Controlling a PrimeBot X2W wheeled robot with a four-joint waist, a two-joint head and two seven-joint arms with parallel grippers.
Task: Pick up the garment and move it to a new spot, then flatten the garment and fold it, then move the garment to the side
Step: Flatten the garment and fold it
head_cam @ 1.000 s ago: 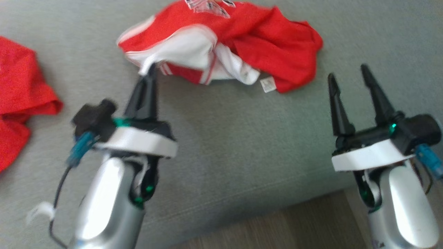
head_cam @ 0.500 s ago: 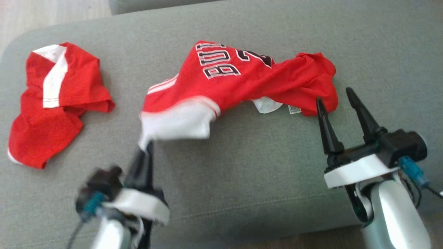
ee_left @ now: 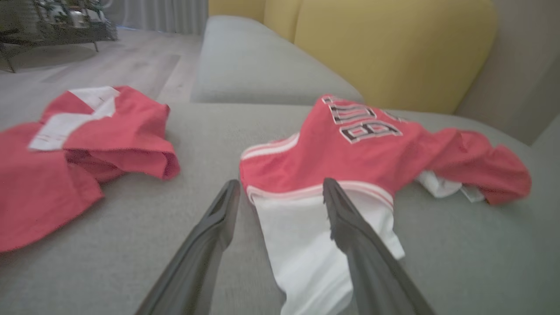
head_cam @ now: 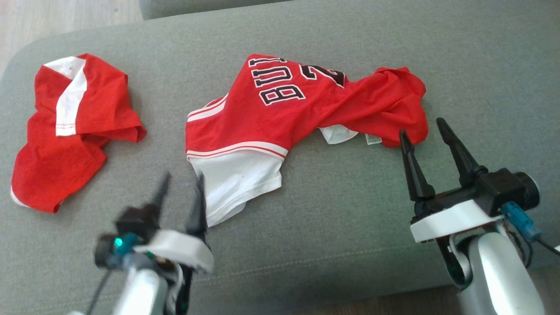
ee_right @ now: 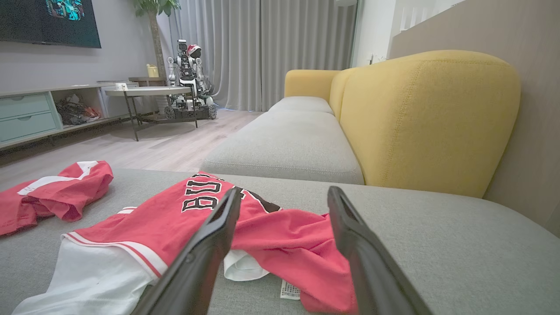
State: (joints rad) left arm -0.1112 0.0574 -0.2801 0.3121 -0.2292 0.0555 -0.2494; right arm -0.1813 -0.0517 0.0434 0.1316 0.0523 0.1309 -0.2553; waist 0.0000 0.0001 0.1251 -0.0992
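Since half a second ago our left gripper [head_cam: 183, 178] has let go of the jersey [head_cam: 280, 109]; its fingers stand apart, just beside the white hem. We see the jersey lying crumpled mid-cushion on the grey sofa [head_cam: 350, 218], and our right gripper [head_cam: 421, 127] spread empty near its right end

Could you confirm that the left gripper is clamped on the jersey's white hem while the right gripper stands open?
Not quite: the left gripper is open at the white hem of the jersey, as the left wrist view shows; the right gripper stands open.
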